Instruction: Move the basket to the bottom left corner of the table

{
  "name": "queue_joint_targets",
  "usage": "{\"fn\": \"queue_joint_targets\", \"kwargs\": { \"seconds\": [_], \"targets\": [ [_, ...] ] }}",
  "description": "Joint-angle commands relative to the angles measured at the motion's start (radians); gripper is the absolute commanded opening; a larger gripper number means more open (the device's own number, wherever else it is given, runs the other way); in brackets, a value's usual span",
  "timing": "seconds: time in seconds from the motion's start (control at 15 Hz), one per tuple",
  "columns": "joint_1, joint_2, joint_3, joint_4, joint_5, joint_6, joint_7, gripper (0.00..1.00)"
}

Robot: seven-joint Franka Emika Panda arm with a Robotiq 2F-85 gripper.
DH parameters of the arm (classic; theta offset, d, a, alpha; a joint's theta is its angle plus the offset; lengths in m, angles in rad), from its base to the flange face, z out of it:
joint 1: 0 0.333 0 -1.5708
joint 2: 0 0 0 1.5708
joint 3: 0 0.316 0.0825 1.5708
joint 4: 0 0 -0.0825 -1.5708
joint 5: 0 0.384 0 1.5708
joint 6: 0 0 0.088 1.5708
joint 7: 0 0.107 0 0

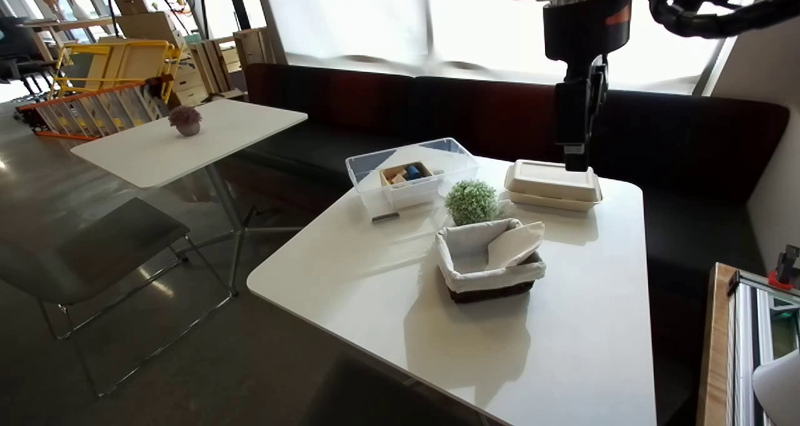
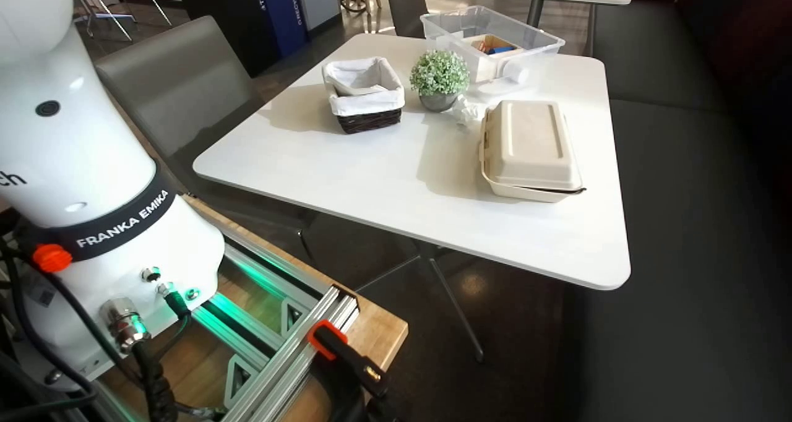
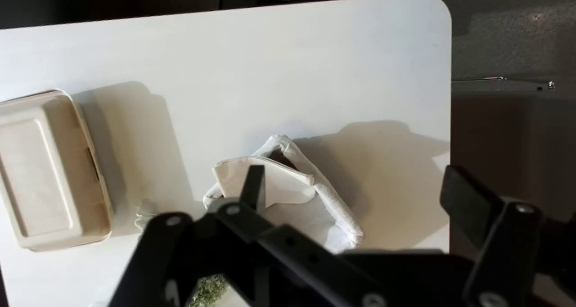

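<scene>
The basket (image 1: 494, 281) is small and square, with dark woven sides and a whitish cloth lining folded over the rim. It stands upright on the white table (image 1: 350, 282). A folded pale napkin-like piece (image 1: 517, 246) leans inside it. The basket (image 2: 369, 104) and table (image 2: 371, 174) also show in an exterior view. My gripper (image 1: 578, 154) is raised above the table, apart from the basket. In the wrist view the gripper (image 3: 353, 176) is open with its fingers wide apart and nothing between them. The left finger overlaps the basket (image 3: 335, 203) in that view and hides part of it.
A green potted plant (image 1: 472, 202) stands close beside the basket. A beige lidded container (image 2: 532, 143) and a clear bin (image 2: 433, 29) holding a small box of blocks are also on the table. Crumpled clear plastic (image 2: 465, 109) lies by the plant. A dark stick (image 1: 385, 217) lies near the bin.
</scene>
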Motion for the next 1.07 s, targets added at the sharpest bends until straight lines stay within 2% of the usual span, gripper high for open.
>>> {"fn": "queue_joint_targets", "kwargs": {
  "seconds": [0.0,0.27,0.47,0.53,0.73,1.0],
  "targets": [
    [0.040,0.053,-0.024,-0.006,-0.002,0.044,-0.097,1.00],
    [0.082,0.143,-0.076,-0.047,0.056,0.196,-0.319,1.00],
    [0.073,0.214,-0.099,-0.059,0.004,0.379,-0.453,1.00],
    [0.074,0.240,-0.114,-0.056,0.017,0.434,-0.499,1.00],
    [0.067,0.333,-0.132,-0.041,0.001,0.611,-0.592,1.00],
    [0.046,0.457,-0.143,0.000,-0.020,0.758,-0.665,1.00]
  ]
}}
